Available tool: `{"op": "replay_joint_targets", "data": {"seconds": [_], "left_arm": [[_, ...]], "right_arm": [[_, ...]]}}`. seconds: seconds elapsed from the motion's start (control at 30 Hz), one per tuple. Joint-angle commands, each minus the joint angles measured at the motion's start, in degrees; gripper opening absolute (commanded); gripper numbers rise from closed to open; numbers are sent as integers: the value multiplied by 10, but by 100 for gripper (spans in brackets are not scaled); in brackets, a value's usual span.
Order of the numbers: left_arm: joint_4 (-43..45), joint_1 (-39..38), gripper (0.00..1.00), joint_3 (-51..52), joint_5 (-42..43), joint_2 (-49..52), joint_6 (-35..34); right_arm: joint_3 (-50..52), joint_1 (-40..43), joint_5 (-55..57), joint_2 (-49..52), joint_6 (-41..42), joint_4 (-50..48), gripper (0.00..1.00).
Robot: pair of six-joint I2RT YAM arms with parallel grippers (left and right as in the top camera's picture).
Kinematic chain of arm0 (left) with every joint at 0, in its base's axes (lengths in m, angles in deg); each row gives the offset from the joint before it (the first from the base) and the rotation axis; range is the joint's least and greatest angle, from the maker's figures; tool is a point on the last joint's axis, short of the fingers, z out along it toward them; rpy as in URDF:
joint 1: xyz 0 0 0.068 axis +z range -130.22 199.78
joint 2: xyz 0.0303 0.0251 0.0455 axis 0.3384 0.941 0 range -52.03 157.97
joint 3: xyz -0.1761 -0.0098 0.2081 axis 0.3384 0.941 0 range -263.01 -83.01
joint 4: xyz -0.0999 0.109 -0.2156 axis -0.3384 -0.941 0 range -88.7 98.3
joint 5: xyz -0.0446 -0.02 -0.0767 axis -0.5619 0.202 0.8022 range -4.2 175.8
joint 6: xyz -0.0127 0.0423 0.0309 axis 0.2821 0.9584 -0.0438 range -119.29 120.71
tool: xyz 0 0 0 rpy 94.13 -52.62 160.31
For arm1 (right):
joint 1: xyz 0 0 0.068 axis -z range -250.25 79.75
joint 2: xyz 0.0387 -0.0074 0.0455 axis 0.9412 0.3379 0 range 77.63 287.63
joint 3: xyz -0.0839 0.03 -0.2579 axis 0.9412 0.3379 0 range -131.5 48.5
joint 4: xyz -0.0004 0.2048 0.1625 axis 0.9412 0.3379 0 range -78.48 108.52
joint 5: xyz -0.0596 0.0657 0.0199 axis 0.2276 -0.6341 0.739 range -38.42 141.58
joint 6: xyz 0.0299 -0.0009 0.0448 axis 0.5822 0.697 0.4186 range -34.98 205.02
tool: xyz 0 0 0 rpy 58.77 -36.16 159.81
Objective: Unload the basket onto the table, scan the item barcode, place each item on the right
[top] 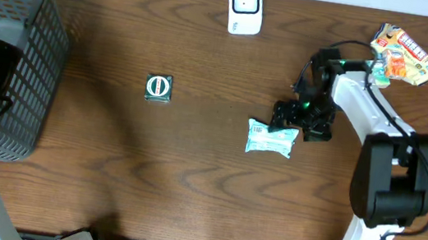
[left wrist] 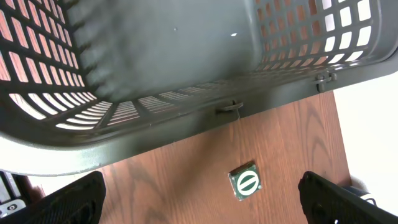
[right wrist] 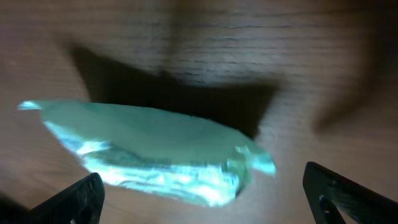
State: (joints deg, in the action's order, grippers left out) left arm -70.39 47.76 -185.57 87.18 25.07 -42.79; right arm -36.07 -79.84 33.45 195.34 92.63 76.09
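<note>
Pale-blue packet (top: 271, 138) lies flat on surface (top: 192, 159), nearer than scanner (top: 245, 6) and well apart from it. Right gripper (top: 299, 121) on packet's scanner side, jaws wide, holding nothing. Left gripper (left wrist: 200, 193) far left of scanner, wide, empty. Judgement: pickup and scan both remain.
</note>
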Motion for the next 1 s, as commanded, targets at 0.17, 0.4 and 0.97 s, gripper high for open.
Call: {"op": "replay_joint_targets", "data": {"seconds": [0.17,0.4,0.97], "left_arm": [[-2,2,98,-2,-3,0,-1],[-2,2,98,-2,-3,0,-1],[-2,2,98,-2,-3,0,-1]], "right_arm": [[0,4,-19,67,-61,-10,81],[0,0,-24,79,-60,-10,1],[-2,2,-184,-137,-61,1,1]]}}
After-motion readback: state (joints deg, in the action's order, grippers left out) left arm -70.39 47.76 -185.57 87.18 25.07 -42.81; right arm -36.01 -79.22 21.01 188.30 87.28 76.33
